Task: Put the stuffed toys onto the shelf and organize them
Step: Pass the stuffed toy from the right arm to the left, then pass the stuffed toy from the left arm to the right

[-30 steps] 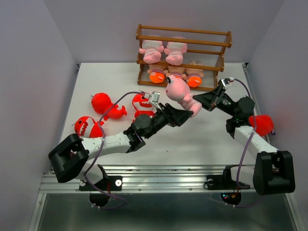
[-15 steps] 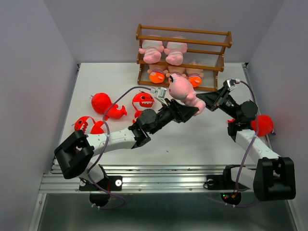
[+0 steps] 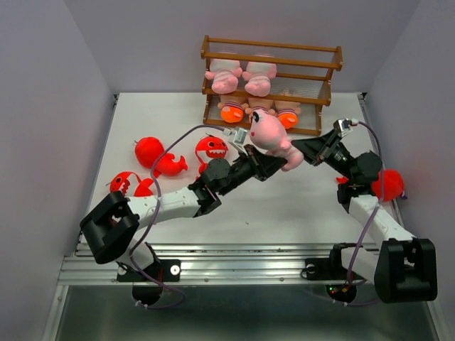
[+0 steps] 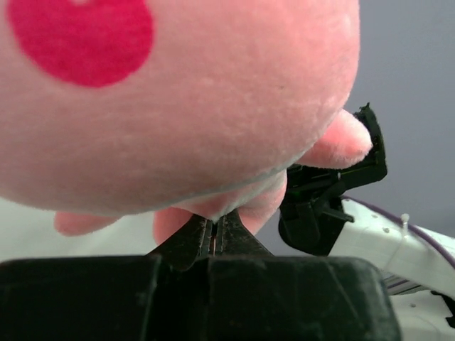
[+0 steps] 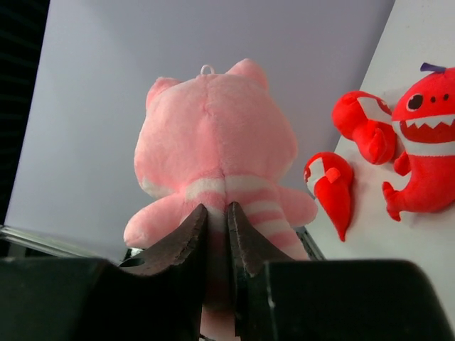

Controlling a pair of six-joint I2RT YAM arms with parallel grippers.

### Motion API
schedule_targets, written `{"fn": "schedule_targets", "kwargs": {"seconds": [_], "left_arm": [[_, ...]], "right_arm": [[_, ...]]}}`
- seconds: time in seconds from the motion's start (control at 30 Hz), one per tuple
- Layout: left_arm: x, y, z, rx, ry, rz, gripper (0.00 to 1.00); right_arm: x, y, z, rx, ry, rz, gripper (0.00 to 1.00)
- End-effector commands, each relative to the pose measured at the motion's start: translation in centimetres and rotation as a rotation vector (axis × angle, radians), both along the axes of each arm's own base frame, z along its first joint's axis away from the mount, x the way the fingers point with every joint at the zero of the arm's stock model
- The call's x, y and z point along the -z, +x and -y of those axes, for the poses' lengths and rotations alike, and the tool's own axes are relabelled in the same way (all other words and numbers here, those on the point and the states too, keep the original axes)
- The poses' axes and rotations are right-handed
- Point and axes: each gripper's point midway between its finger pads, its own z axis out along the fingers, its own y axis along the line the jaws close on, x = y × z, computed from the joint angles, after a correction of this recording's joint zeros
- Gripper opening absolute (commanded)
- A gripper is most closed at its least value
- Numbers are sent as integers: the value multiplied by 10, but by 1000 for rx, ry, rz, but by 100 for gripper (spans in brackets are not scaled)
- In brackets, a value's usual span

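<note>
A pink striped stuffed toy point(image 3: 269, 136) hangs above the table in front of the shelf point(image 3: 334, 58), held between both arms. My right gripper point(image 3: 298, 149) is shut on its striped lower back point(image 5: 213, 135), as the right wrist view point(image 5: 217, 217) shows. My left gripper point(image 3: 274, 163) comes from below, shut, its tips point(image 4: 215, 227) pinching a fold of the toy's underside point(image 4: 178, 106). Two pink toys point(image 3: 226, 74) point(image 3: 259, 74) lie on the shelf's middle tier. Orange-footed dolls point(image 3: 231, 110) point(image 3: 288, 116) sit on the bottom tier.
Several red sharks lie on the table's left half point(image 3: 149, 150) point(image 3: 212, 148) point(image 3: 121, 183) and also show in the right wrist view point(image 5: 426, 156). Another red shark point(image 3: 387, 185) sits at the right edge behind the right arm. The shelf's top tier holds nothing.
The left gripper has reached forward under the pink toy and closed on its underside. The toy, still in the right gripper, has shifted slightly right and toward the shelf.
</note>
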Motion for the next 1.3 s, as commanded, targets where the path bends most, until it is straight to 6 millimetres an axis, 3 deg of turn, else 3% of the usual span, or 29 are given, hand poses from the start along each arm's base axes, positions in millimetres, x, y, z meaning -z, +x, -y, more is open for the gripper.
{"fn": "schedule_targets", "kwargs": {"seconds": [0.0,0.07,0.1,0.33,0.37,0.43,0.47,0.5,0.53,0.57,0.6,0.67,0.83,1.1,1.27], "left_arm": [[-37,0,-10,-16,-11,150,0],[-28,-4,-12,-4,44,159,0],[-16,-6,-13,6,94,164,0],[15,-20,-39,12,244,190,0],[18,-22,-42,15,257,194,0],[36,-26,-50,22,320,181,0],[37,-27,-53,23,344,200,0],[44,-29,-55,38,373,197,0],[56,-31,-57,53,422,176,0],[62,-32,-58,66,452,182,0],[69,-35,-58,90,480,176,0],[86,-39,-58,129,548,148,0],[113,-45,-51,215,623,118,0],[116,-47,-33,277,628,111,0],[119,-50,-17,317,634,108,0]], "right_arm": [[4,-21,-12,-92,-126,112,35],[6,-21,-13,-95,-170,153,55],[3,-21,-13,-93,-181,180,58],[-2,-23,-11,-103,-286,332,77],[-1,-22,-8,-101,-314,366,85],[0,-21,-9,-113,-347,389,88],[6,-20,-9,-128,-364,359,95],[2,-17,-8,-117,-420,440,100],[2,-15,-7,-114,-454,454,100],[22,-9,-4,-110,-544,446,100],[8,-5,-1,-90,-597,514,100],[23,-4,4,-102,-703,531,100],[32,-6,12,-111,-822,578,100],[84,-12,12,-213,-925,552,100],[97,-21,-4,-283,-911,554,100]]}}
